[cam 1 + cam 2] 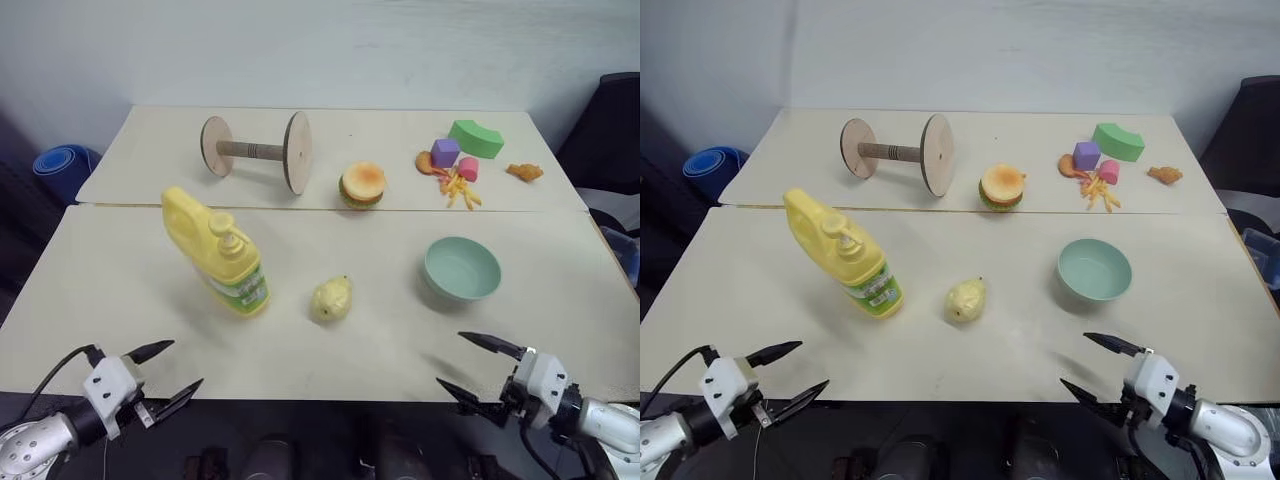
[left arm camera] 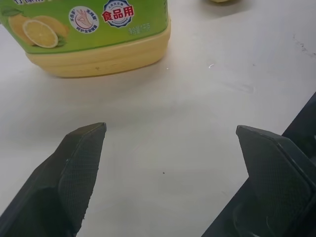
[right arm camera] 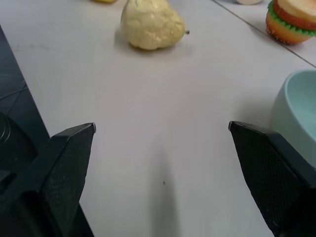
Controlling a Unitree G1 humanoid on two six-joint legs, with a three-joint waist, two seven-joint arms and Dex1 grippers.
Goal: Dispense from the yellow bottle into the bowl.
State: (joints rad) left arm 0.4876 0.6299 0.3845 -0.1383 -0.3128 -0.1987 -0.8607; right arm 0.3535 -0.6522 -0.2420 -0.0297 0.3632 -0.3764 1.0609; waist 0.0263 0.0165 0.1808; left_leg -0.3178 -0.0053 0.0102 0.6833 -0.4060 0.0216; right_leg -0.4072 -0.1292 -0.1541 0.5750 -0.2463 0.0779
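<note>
The yellow bottle (image 1: 220, 254) stands upright on the near table, left of centre, with a pump top and a green-white label; its base (image 2: 98, 54) fills the far part of the left wrist view. The pale mint-green bowl (image 1: 461, 268) sits on the right side of the same table, its rim (image 3: 296, 113) at the edge of the right wrist view. My left gripper (image 1: 165, 372) hangs open over the front edge, below the bottle. Near the front right edge my right gripper (image 1: 478, 364) is open too, short of the bowl. Both hold nothing.
A small yellow pear-like toy (image 1: 332, 298) lies between bottle and bowl. On the far table stand a wooden spool (image 1: 257, 151), a toy burger (image 1: 362, 185), and several small coloured toys (image 1: 462, 155). A blue roll (image 1: 62, 165) lies off the table at left.
</note>
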